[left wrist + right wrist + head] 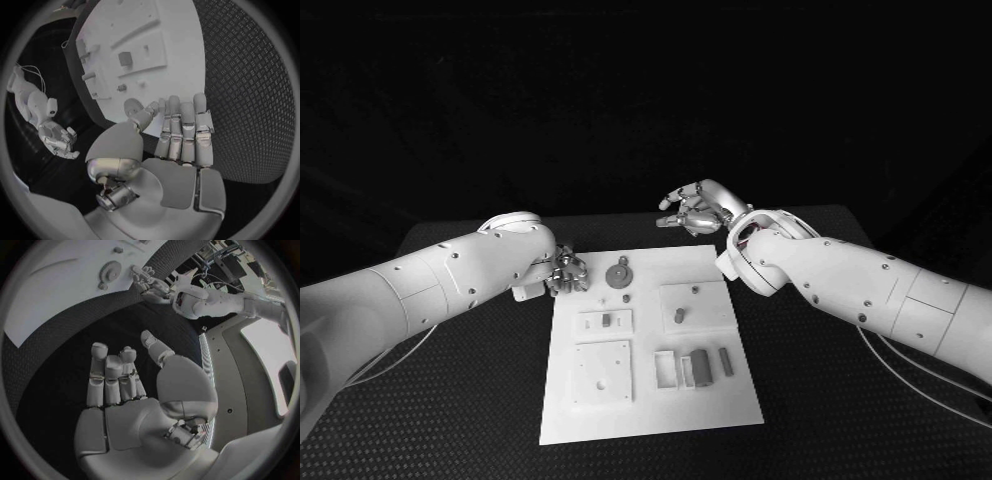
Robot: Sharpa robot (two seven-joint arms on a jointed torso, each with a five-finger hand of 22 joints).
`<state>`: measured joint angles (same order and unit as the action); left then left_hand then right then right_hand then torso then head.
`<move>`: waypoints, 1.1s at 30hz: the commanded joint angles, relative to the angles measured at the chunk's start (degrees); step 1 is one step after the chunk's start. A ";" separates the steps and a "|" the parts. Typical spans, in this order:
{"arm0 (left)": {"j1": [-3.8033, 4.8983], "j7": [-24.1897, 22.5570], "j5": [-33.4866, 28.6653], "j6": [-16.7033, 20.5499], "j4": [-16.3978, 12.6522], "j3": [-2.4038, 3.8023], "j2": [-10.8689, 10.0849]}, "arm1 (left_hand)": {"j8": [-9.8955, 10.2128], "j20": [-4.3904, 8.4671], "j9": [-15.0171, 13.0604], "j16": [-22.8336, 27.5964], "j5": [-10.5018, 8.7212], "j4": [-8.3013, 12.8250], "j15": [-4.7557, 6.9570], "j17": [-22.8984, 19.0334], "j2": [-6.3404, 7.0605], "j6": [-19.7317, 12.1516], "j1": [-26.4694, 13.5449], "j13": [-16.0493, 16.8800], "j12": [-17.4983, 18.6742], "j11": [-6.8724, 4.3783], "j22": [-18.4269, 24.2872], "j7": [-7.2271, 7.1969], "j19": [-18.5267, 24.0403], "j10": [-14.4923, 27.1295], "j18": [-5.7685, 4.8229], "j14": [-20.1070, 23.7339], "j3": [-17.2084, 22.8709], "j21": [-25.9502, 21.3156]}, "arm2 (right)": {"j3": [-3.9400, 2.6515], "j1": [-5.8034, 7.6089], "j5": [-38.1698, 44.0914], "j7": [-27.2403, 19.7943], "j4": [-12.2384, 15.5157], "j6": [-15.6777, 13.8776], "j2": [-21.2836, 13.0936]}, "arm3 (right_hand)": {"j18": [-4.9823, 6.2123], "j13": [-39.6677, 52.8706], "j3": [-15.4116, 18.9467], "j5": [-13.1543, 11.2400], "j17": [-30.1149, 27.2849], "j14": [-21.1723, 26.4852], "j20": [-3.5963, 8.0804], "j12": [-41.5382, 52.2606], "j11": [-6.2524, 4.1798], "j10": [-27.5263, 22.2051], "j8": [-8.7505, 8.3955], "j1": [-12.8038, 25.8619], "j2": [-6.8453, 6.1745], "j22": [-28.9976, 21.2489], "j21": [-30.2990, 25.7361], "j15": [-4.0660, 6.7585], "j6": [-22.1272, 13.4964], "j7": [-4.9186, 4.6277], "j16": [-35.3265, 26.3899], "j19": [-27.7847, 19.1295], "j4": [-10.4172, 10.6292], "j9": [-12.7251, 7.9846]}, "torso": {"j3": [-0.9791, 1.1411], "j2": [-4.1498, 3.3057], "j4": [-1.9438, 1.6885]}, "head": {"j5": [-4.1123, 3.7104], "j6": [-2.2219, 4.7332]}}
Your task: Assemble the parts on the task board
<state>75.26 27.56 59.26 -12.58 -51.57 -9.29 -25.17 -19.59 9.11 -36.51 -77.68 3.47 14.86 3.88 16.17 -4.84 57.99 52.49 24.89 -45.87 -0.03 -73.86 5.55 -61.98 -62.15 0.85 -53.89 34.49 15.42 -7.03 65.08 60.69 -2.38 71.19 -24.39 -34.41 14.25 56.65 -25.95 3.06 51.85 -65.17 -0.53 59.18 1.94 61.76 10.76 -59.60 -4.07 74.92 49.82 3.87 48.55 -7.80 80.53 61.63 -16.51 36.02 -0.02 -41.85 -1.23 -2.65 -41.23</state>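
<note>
While both hands hold nothing, the job looks to be at its opening: no part has been picked up yet. The white board (653, 340) lies in the middle of the black table (834, 400), and the small pieces sit on it: a round disc piece (619, 272) near its far left corner, a small peg (679, 314) on a square plate right of centre, and a pair of upright blocks (694, 367) nearer the robot.

The left hand (561, 272) sits at the board's far left edge, just beside the disc piece; its wrist view shows its fingers (182, 132) straight and side by side, the thumb apart, gripping nothing. The right hand (697, 212) hovers beyond the board's far right corner, over bare table, palm open and fingers loosely spread.

My guess is that the next move falls to the left hand, as it is nearest a piece: it would need to lower and close thumb and fingers around the disc without pushing it away.

From the head view the left hand is partly hidden by its own arm, so its wrist camera settles that it is empty. The right wrist view shows the right hand's fingers (112, 375) slightly curled over dark table, with the left hand (149, 282) next to the disc piece (111, 272).
</note>
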 commanded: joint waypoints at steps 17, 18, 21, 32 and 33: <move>0.86 3.57 -11.57 9.09 -15.24 0.13 -9.57 | -1.35 1.08 0.54 -1.43 9.80 1.49 1.24 -0.01 -0.57 2.93 -2.84 0.08 -0.89 -1.11 -1.66 -0.98 -2.77 -3.10 -0.85 -2.73 1.18 0.89 | -0.02 0.01 0.19 0.01 -0.13 0.80 -0.77 | 0.75 -0.11 0.35 -0.18 -0.11 -0.24 0.15 0.39 0.40 -0.11 -0.37 0.06 0.32 0.46 -0.30 0.00 -0.69 -1.09 0.22 0.20 -0.03 -0.08 | -0.02 0.05 -0.22 | 0.36 0.28; 0.87 3.95 -11.18 10.19 -17.16 0.11 -10.59 | -1.50 1.22 0.54 -1.55 10.82 1.57 1.40 0.00 -0.52 3.23 -3.08 0.13 -1.00 -1.24 -1.77 -1.12 -3.06 -3.39 -0.85 -3.03 1.28 1.00 | -0.03 0.01 0.19 0.01 -0.13 0.81 -0.76 | 0.75 -0.11 0.35 -0.18 -0.11 -0.24 0.14 0.39 0.40 -0.11 -0.37 0.06 0.31 0.46 -0.30 0.00 -0.69 -1.09 0.22 0.20 -0.03 -0.08 | -0.01 0.05 -0.20 | 0.44 0.24; 0.86 4.12 -11.17 11.02 -19.86 0.08 -12.01 | -1.72 1.48 0.54 -1.73 12.14 1.67 1.72 0.01 -0.35 3.65 -3.41 0.22 -1.17 -1.47 -1.93 -1.33 -3.55 -3.88 -0.85 -3.54 1.44 1.22 | -0.03 0.01 0.19 0.01 -0.14 0.85 -0.76 | 0.75 -0.12 0.35 -0.18 -0.11 -0.24 0.15 0.39 0.40 -0.11 -0.38 0.06 0.31 0.46 -0.30 0.00 -0.69 -1.09 0.22 0.20 -0.02 -0.08 | -0.02 0.05 -0.15 | 0.69 0.20; 0.82 4.52 -8.73 12.39 -24.39 -1.64 -13.70 | -1.98 1.76 0.54 -1.90 12.93 1.72 2.02 0.02 -0.17 4.18 -3.50 0.30 -1.32 -1.74 -2.06 -1.58 -4.04 -4.45 -0.85 -4.12 1.77 1.47 | -0.03 0.01 0.19 0.03 -0.16 0.87 -0.90 | 0.75 -0.13 0.36 -0.18 -0.11 -0.24 0.15 0.40 0.40 -0.12 -0.38 0.08 0.28 0.46 -0.31 0.00 -0.69 -1.09 0.22 0.20 -0.02 -0.08 | 0.00 -0.04 -0.01 | 1.03 0.07; 0.82 4.54 -8.03 12.36 -24.53 -1.85 -13.67 | -1.99 1.77 0.54 -1.91 12.94 1.72 2.03 0.02 -0.15 4.19 -3.50 0.30 -1.32 -1.74 -2.06 -1.59 -4.06 -4.47 -0.84 -4.14 1.77 1.48 | -0.03 0.01 0.19 0.03 -0.15 0.88 -0.93 | 0.75 -0.13 0.36 -0.18 -0.12 -0.24 0.15 0.40 0.40 -0.12 -0.38 0.08 0.28 0.46 -0.31 0.00 -0.69 -1.09 0.22 0.20 -0.01 -0.08 | 0.03 0.00 0.02 | 1.08 -0.01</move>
<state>76.01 31.74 49.29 -1.71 -75.73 -11.16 -38.90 -19.81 10.93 -35.87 -79.21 16.13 16.04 5.22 16.18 -4.48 61.75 48.72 25.12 -46.97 -1.14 -74.94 3.87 -65.66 -65.73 0.83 -57.03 35.21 16.70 -7.03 65.09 60.69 -2.19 70.98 -24.18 -35.35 14.25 56.61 -25.95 3.06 51.81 -65.08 -0.54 59.18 1.94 61.76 10.76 -59.60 -4.07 74.91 49.82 3.79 48.55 -7.98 80.53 61.63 -16.51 36.02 -0.02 -41.85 -1.30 -1.66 -41.15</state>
